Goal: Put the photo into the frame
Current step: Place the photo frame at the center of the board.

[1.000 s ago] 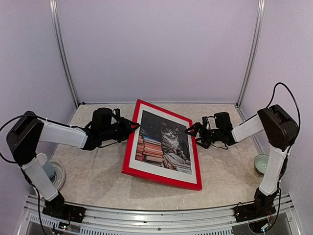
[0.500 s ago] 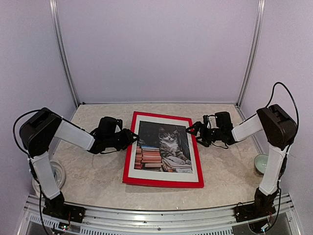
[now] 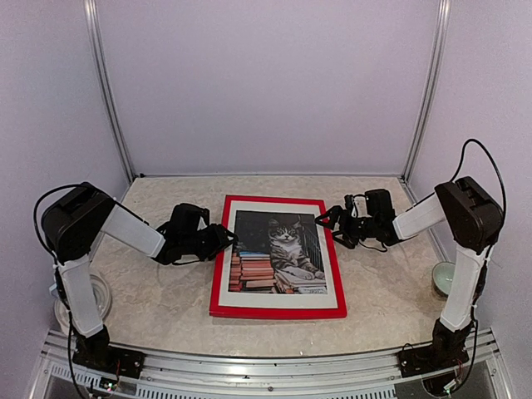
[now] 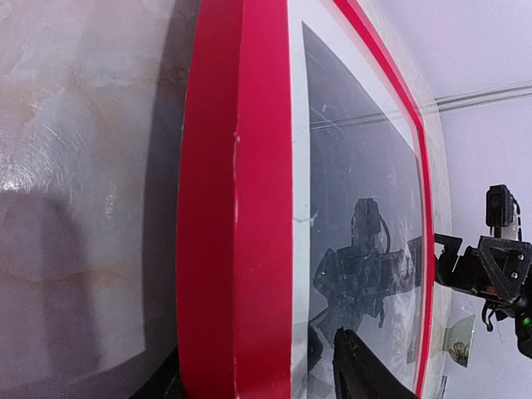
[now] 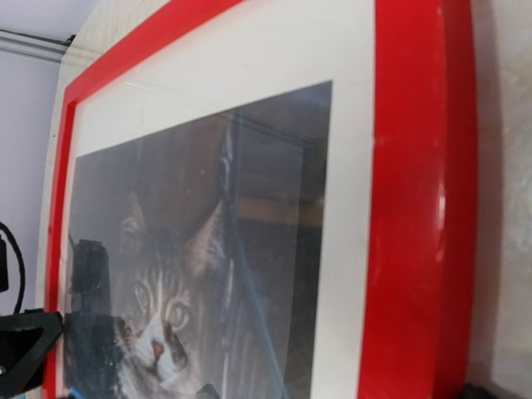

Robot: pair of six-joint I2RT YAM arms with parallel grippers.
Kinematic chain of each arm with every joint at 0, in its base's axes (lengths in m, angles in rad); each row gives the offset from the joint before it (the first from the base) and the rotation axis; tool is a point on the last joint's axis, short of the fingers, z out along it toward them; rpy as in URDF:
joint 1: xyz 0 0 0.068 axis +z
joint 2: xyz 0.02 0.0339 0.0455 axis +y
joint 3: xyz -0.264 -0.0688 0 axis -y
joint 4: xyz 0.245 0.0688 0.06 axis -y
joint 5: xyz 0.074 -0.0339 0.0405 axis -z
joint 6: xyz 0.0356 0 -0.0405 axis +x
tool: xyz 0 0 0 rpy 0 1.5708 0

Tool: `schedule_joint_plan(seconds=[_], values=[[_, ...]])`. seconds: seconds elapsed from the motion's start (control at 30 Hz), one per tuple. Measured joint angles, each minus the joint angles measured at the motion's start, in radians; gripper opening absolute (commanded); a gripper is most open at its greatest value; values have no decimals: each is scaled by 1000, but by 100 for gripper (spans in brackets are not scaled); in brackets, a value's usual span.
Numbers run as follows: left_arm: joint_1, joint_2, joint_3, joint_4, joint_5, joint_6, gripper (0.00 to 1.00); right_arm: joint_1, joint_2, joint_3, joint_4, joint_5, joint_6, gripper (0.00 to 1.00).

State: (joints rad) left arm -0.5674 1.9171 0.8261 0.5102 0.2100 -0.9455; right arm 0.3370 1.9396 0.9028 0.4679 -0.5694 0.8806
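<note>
- The frame (image 3: 277,312) lies flat in the middle of the table (image 3: 166,299). Its long axis runs from the near edge toward the far edge, and it sits directly between your two arms.
- The photo (image 3: 278,249) is already inside it, cat and books face up, bordered by the white mat (image 3: 278,300). The placing looks done to me.
- Your left gripper (image 3: 226,241) is the nearer one, at about the middle of the frame's left bar. In the wrist view its fingers (image 4: 357,378) straddle that bar with the jaws apart, and I see no pinch on it, so treat it as released.
- Your right gripper (image 3: 326,221) straddles the far part of the right bar with its jaws spread wide, holding nothing.
- If you back the arms off, draw each one outward toward its own side of the table. Each must clear its bar without lifting it.
- The bars are thin, straight and square-edged, with a smooth glossy red finish that will likely slip under the pads.
- The glass (image 4: 366,166) mirrors the arm and shows faint scratches. The mat is matte and the tabletop is pale and marbled.
</note>
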Motion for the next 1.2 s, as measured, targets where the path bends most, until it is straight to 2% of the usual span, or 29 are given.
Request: schedule_joint_plan(seconds=[0.33, 0.57, 0.77, 0.93, 1.2], values=[[0, -2, 11, -15, -13, 13, 62, 0, 11, 13, 0, -6, 0, 99], [-1, -2, 28, -41, -21, 27, 65, 0, 11, 17, -5, -6, -1, 99], [-8, -12, 31, -56, -56, 35, 76, 5, 11, 17, -9, -18, 0, 99], [-10, -31, 34, -85, -80, 47, 93, 13, 11, 18, -17, -31, 0, 99], [-18, -45, 43, -118, -94, 58, 98, 17, 11, 23, -31, -37, 0, 99]])
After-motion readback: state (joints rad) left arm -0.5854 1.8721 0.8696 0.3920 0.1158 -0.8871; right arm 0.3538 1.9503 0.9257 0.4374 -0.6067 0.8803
